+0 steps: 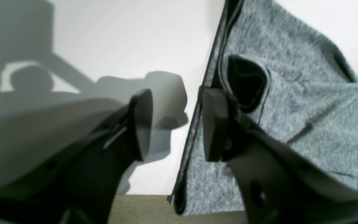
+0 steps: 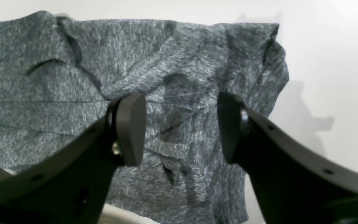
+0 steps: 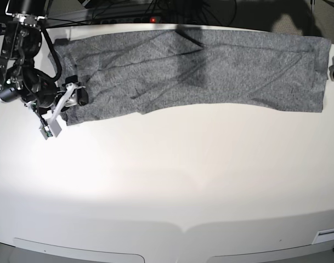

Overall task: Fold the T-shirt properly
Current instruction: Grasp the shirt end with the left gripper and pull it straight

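Note:
The grey T-shirt (image 3: 210,68) lies spread in a long band along the far side of the white table (image 3: 167,181), with wrinkles near its left end. In the base view my right gripper (image 3: 73,97) sits at that left end. The right wrist view has it (image 2: 180,127) open, both fingers hovering over crumpled cloth (image 2: 172,77) with nothing pinched. My left gripper (image 1: 179,124) is open at the shirt's other end. One finger (image 1: 214,124) is over the cloth (image 1: 291,93) and the other over bare table, with the shirt's edge running between them. In the base view this gripper is barely in frame at the right edge.
Cables and a red light (image 3: 153,19) run behind the table's far edge. In the left wrist view the table edge lies close, with olive floor (image 1: 141,208) beyond it. The right arm (image 3: 18,66) stands at the table's far-left corner.

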